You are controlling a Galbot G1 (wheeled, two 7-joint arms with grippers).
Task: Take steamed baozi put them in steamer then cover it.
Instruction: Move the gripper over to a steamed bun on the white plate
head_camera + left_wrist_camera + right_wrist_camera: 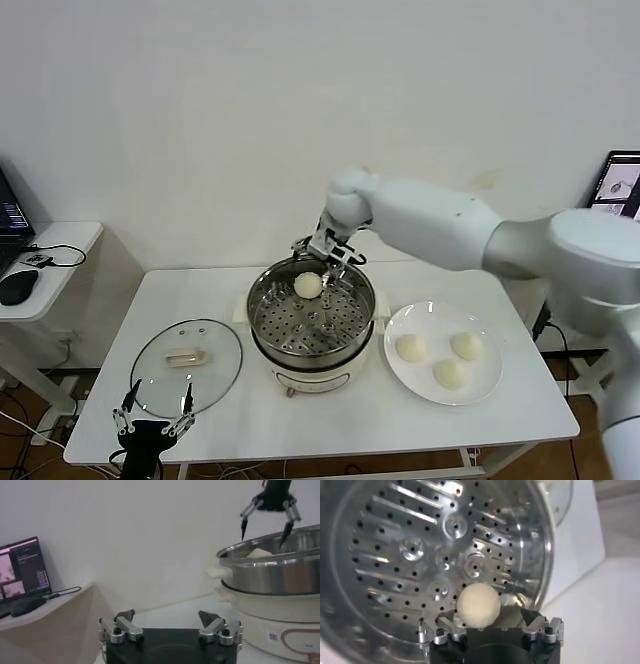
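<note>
Baozi [478, 605] just beneath right tool [490, 625]

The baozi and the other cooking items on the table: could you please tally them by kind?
Steamed baozi: 4, with one on the steamer's tray and three on the white plate
Steamer: 1
Glass cover: 1
White plate: 1
Total: 7

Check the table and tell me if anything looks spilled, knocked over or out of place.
Nothing stands out. The steamer sits upright, with one bun on its tray below the open right gripper. Three buns lie on the plate. The lid lies flat beside the steamer, by the open left gripper.
</note>
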